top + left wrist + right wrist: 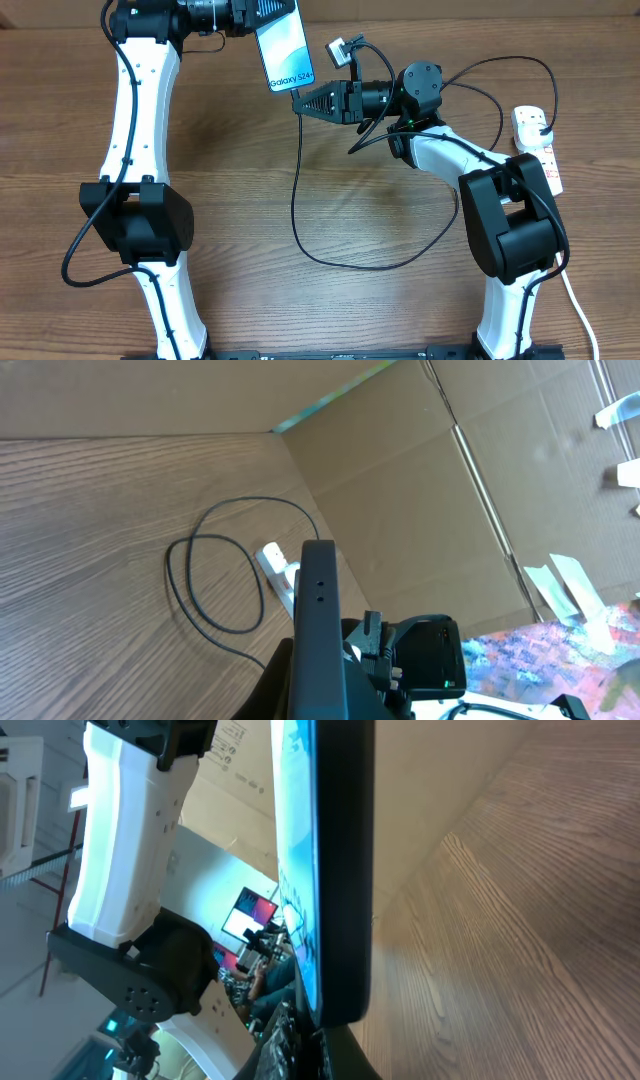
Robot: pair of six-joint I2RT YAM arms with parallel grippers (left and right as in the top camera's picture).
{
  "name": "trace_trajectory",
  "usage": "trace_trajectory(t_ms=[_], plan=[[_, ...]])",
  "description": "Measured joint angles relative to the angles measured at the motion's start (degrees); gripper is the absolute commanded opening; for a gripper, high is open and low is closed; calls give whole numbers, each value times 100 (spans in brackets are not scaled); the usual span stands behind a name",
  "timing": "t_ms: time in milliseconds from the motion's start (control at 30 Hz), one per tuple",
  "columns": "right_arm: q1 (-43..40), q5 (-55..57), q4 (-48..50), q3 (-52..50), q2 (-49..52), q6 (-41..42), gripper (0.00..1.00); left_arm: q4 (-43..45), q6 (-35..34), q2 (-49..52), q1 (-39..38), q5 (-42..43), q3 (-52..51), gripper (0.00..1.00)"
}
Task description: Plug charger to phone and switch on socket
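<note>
Step in hand: mating the charger's tip to the phone's end port. By my reading the socket switch is not yet dealt with.
Phone [284, 50]: lifted clear of the counter [330, 310], screen facing the overhead camera.
Left hand [256, 20]: closed on the phone's far end, carrying it.
Right hand [300, 99]: just beside the phone's near short edge, fingers drawn to a point. It reads as pinched on the charger's tip, but the tip itself is hidden.
Charger [297, 200]: the cable drops from the right hand away from the phone and loops slack on the counter. It then runs off toward the socket. Whether the plug is seated is too small to confirm.
Socket [538, 145]: flat on the counter, well apart from the phone, past the right arm.
Right wrist view: the phone shows edge-on and very close. I cannot make out the port.
Approach: line the connector's axis up with the phone's long axis and centre it on the thin edge.
Push: straight and slow, with the left hand bracing against it.
Watch: the slack loop should spare the tip any sideways pull. If the phone tilts or slides in its grip, back off and realign.
</note>
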Motion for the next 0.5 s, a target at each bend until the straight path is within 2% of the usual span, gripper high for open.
trace_trajectory(t_ms=[500], plan=[[7, 136, 0, -22, 0, 205, 4, 28, -17, 0, 2, -98, 11, 4]])
